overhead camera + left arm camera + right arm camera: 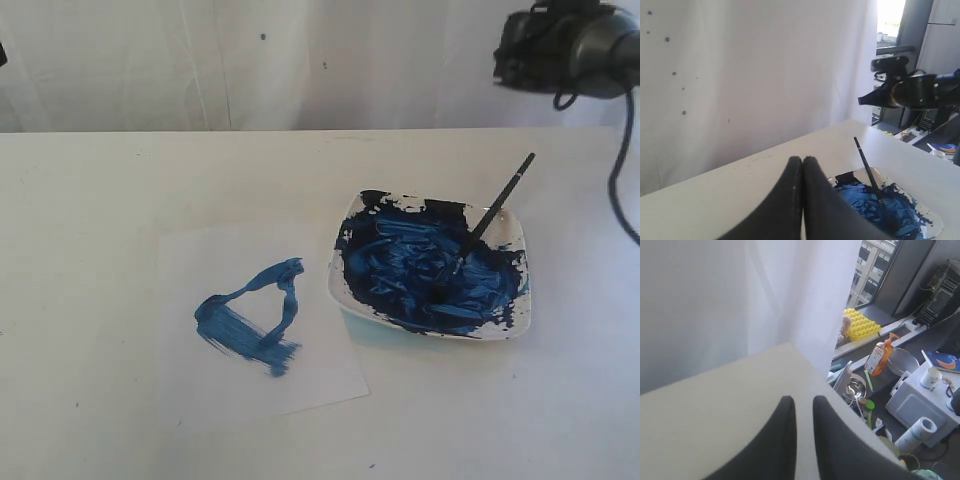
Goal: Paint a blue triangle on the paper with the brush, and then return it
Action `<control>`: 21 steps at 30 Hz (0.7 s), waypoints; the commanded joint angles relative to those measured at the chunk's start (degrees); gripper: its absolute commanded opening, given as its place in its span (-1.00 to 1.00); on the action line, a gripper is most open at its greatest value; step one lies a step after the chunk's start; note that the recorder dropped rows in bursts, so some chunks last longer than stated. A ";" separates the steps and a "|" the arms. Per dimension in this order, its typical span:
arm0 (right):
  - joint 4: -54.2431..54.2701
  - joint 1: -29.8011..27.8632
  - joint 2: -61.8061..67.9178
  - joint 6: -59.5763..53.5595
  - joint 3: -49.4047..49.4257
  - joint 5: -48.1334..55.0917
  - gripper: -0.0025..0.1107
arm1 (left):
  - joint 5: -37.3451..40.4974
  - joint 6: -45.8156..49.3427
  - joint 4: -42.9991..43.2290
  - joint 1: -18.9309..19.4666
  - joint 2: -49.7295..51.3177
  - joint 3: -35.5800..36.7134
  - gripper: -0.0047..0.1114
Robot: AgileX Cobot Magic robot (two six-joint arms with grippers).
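In the dish [508, 228] beside the paper [310, 370], the brush [490, 217] leans.

white tabletop [100, 200], pale curtain [150, 60] behind it, daylight through a window [875, 265], cluttered counter [890, 390] beyond

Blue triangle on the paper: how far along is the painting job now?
Done: the rough blue brushstroke triangle is on the white paper sheet, and the black-handled paintbrush rests in the paint-smeared white dish. In hand: nothing; left gripper shut, right gripper slightly open, both empty. Nothing visibly left.
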 commanded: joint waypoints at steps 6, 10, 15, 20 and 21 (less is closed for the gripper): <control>16.11 -0.57 -20.98 -21.29 0.22 -2.81 -0.82 | 3.64 -5.45 -3.58 0.02 -0.14 0.40 -0.92; 24.83 -0.57 -29.78 -29.52 0.35 -3.84 -0.83 | 5.84 -8.28 -3.58 0.02 -1.33 0.40 -0.92; 35.16 -0.57 -41.05 -38.62 2.05 -6.16 -0.94 | 3.81 -12.85 -3.58 0.02 -5.35 0.40 -0.92; 43.34 -0.57 -51.22 -52.42 7.95 -6.16 -0.96 | 3.89 -15.19 -3.58 0.02 -10.24 0.40 -0.92; 44.83 -0.57 -55.54 -53.71 11.31 -6.55 -0.96 | 3.65 -16.67 -3.58 0.02 -12.35 0.40 -0.92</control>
